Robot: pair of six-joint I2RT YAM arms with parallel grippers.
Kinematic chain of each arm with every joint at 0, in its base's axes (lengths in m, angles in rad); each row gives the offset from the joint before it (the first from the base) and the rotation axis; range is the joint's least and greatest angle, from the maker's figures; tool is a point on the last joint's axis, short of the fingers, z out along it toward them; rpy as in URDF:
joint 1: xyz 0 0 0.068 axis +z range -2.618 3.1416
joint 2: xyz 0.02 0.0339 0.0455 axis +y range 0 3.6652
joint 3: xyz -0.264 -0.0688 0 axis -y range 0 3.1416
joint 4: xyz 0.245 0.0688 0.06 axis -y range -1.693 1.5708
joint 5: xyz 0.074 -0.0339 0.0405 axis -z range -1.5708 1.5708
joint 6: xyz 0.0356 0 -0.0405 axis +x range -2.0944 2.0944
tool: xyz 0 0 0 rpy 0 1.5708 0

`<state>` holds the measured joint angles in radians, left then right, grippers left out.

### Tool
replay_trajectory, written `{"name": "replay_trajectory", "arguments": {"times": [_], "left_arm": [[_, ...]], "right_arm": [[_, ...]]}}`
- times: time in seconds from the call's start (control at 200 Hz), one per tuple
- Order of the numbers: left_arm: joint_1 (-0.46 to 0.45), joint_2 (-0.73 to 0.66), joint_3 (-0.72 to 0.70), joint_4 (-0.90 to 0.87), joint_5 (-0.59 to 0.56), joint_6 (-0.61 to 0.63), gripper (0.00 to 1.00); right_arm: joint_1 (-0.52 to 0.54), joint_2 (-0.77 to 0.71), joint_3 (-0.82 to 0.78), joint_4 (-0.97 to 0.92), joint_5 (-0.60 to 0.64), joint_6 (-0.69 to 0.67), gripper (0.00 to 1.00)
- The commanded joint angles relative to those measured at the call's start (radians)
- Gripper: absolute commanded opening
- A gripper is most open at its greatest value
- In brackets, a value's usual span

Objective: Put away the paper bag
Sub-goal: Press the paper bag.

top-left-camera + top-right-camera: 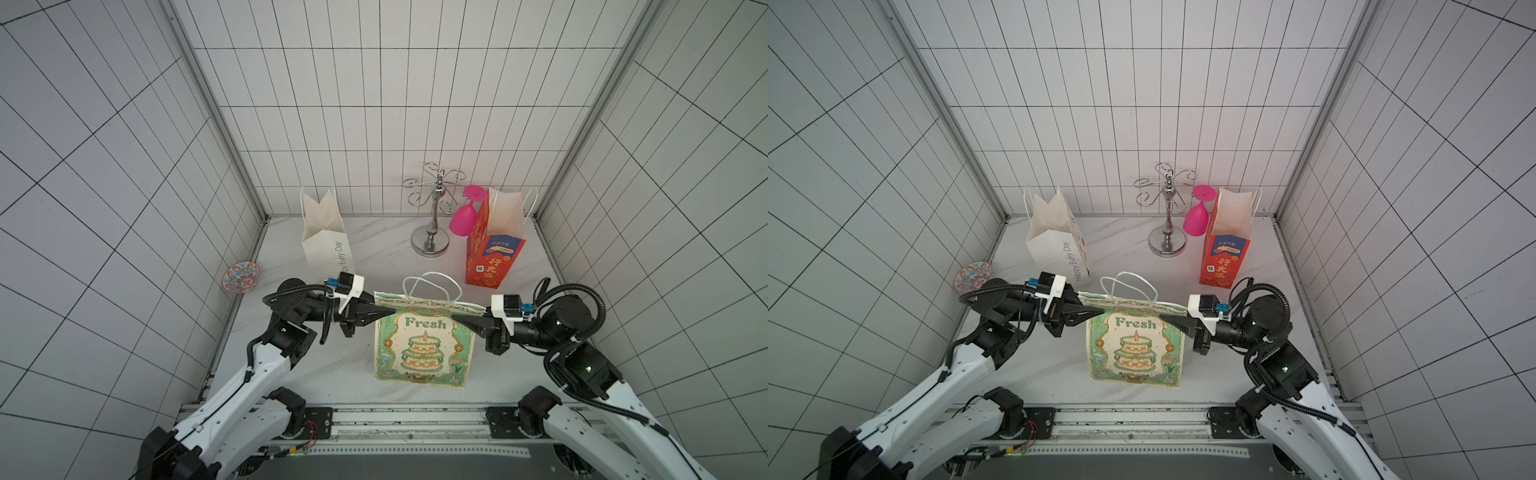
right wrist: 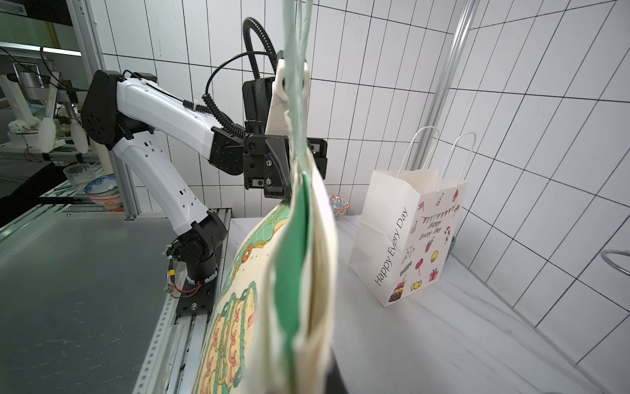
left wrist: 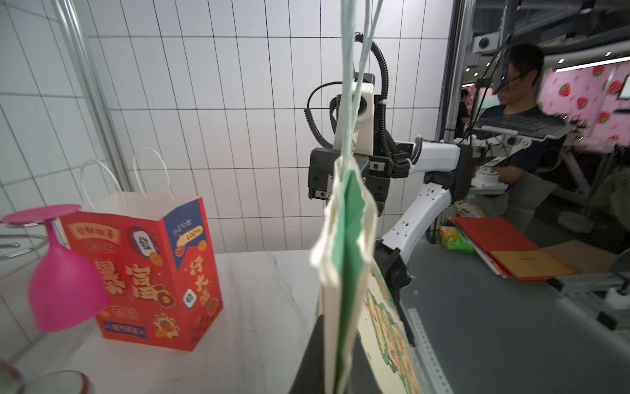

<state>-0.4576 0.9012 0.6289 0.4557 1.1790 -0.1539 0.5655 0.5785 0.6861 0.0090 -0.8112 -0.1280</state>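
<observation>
A flattened paper bag (image 1: 424,349) is sitting low in the middle of the frame in both top views (image 1: 1136,345). It is being held upright and face-on over the white marbled table (image 1: 332,365). Its front is cream with a mint-green ornate border and a drawing of a three-tier cake with one candle. Two white twine handles (image 1: 432,284) are looping above its top edge. Whether its base is touching the table cannot be told.

The left gripper (image 1: 388,311) is reaching in from the left side of the frame, its jaws pressed together on the bag's upper left corner. The right gripper (image 1: 457,319) is reaching in from the right side of the frame and pinching the upper right corner in the same way. In the left wrist view the bag's folded green and cream edge (image 3: 347,238) is running up the centre of the frame.

The word "Fresh" is showing in green letters above the cake. A white bag (image 1: 328,237), in the upper left part of the table, is reading "Happy Every Day" down its side. A red bag (image 1: 492,249) at upper right is carrying Chinese characters and "100%"; in the left wrist view it is also showing "RICH" (image 3: 143,273). A pink goblet (image 1: 463,220) is hanging upside down from a metal rack (image 1: 432,232) just beside the red bag.
</observation>
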Motion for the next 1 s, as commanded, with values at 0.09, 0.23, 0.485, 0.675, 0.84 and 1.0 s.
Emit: {"name": "replay_trajectory", "arguments": {"times": [0.09,0.23,0.485,0.675,0.84,1.0], "left_arm": [[-0.007,-0.016,0.011,-0.074,0.026,0.051,0.18],[-0.011,-0.045,0.006,-0.135,0.008,0.088,0.62],[-0.012,-0.079,-0.001,-0.231,0.023,0.155,0.35],[-0.013,-0.078,0.01,-0.266,0.028,0.182,0.01],[-0.013,-0.082,0.011,-0.312,0.0,0.209,0.4],[-0.015,-0.093,-0.022,-0.315,-0.021,0.23,0.73]], "right_arm": [[0.009,-0.026,0.039,0.074,0.024,0.028,0.0],[0.008,-0.036,0.041,0.092,0.035,0.04,0.0],[0.008,-0.039,0.05,0.097,0.032,0.042,0.0],[0.008,-0.04,0.052,0.094,0.026,0.033,0.0],[0.009,-0.044,0.059,0.079,0.016,0.011,0.0],[0.009,-0.046,0.064,0.065,-0.021,-0.023,0.0]]}}
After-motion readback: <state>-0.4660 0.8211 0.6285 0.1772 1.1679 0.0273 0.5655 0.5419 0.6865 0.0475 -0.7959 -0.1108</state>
